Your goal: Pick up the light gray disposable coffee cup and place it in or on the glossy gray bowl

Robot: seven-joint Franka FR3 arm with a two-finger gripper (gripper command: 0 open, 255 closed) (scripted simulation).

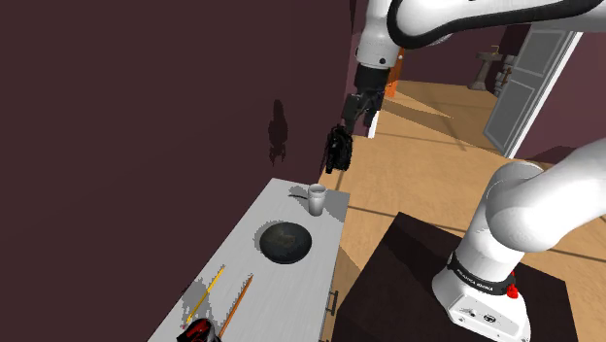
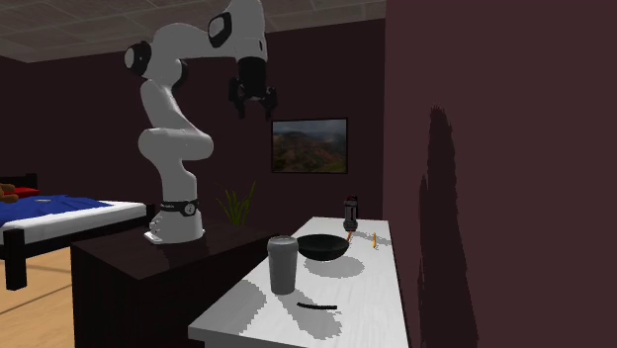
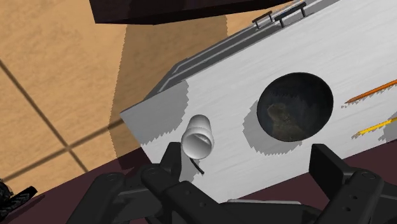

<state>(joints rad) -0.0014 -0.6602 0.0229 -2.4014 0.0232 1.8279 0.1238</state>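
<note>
The light grey disposable cup stands upright near the far end of the white table. It is nearest the camera in the second exterior view. The dark glossy bowl sits just beside it toward the table's middle, bowl. My black gripper hangs open high above the table's far end, well clear of both, gripper. In the wrist view the gripper looks down on the cup and the bowl, with nothing between its fingers.
A small black strip lies on the table by the cup. Beyond the bowl lie a yellow pencil, an orange pencil and a red-and-black object. A dark wall borders the table; the dark stand sits alongside.
</note>
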